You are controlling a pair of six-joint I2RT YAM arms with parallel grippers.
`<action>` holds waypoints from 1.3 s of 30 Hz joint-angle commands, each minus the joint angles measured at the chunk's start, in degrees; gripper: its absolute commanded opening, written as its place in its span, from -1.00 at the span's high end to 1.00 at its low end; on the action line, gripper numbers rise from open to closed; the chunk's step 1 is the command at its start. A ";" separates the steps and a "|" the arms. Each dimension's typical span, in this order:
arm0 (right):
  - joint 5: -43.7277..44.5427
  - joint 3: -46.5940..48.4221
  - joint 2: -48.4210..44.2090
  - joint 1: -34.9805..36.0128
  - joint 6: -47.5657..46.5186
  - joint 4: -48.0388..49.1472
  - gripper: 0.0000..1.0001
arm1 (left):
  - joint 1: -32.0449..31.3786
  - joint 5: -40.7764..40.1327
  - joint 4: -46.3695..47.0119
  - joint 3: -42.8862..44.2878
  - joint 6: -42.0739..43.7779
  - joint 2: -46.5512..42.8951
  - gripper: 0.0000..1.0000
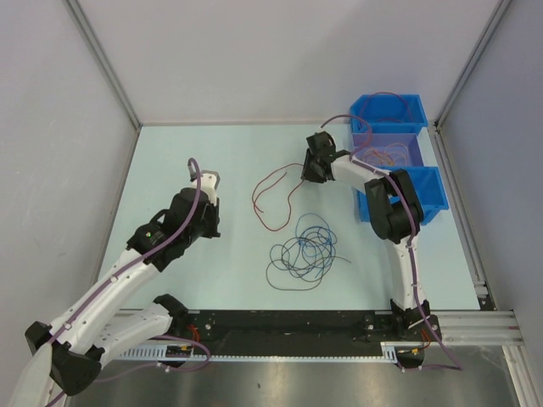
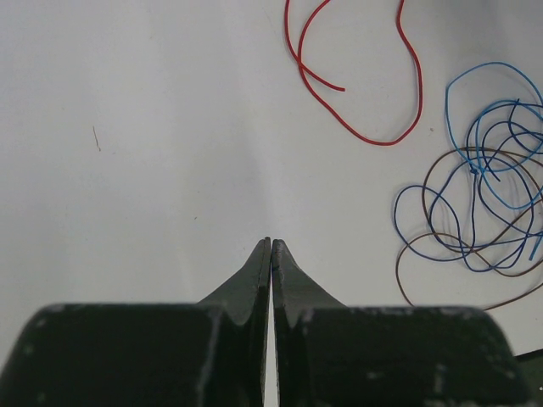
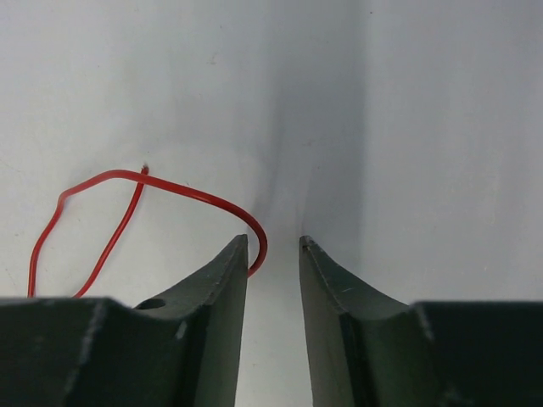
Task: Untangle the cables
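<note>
I work over a big pale table (image 1: 212, 153), and blue bins (image 1: 431, 197) sit at its far right side. In the middle of the table, on the near side, lies a knot of blue and brown cables (image 1: 304, 252), all looped over each other. Just past it, on the far side, one red cable (image 3: 202, 195) lies apart from the knot. My right pincer (image 3: 273, 242) is down at the far end of that red cable. Its two fingers stand a little way apart, and the red wire bends into the gap beside one tip, not squeezed. My left pincer (image 2: 271, 242) is pressed shut on nothing, high over bare table to the left of the cables. I think I am about to grab the red cable. Next I need to close gently on the thin wire so it does not slip out.
</note>
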 commanded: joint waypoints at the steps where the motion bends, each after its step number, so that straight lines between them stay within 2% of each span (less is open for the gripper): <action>1: 0.41 1.61 1.76 0.17 0.90 1.83 0.41 | -0.19 0.26 1.21 -0.16 1.18 -1.00 0.89; 3: 0.41 1.70 1.94 0.26 0.90 2.35 0.52 | -0.19 0.35 1.21 -0.25 1.18 -0.91 0.89; 8: -0.21 4.59 2.20 0.34 -1.99 2.54 0.98 | -0.19 0.44 1.21 -0.16 1.09 -0.82 0.89; 22: 2.78 11.27 -11.32 0.25 -9.12 -0.63 1.00 | -0.19 0.61 -0.37 0.10 -0.05 -2.05 0.99; 28: 5.14 17.42 -14.93 -0.18 -13.24 -3.26 1.00 | -0.19 0.44 -4.93 1.42 -2.68 -5.82 0.99; 33: 5.85 19.63 -17.92 -1.32 -15.36 -1.52 1.00 | -0.19 0.35 -3.89 0.02 -3.92 -8.64 0.99; 39: 5.77 26.65 -18.72 -2.73 -20.63 0.16 1.00 | -0.28 -0.17 -1.95 -1.92 -4.09 -9.96 0.99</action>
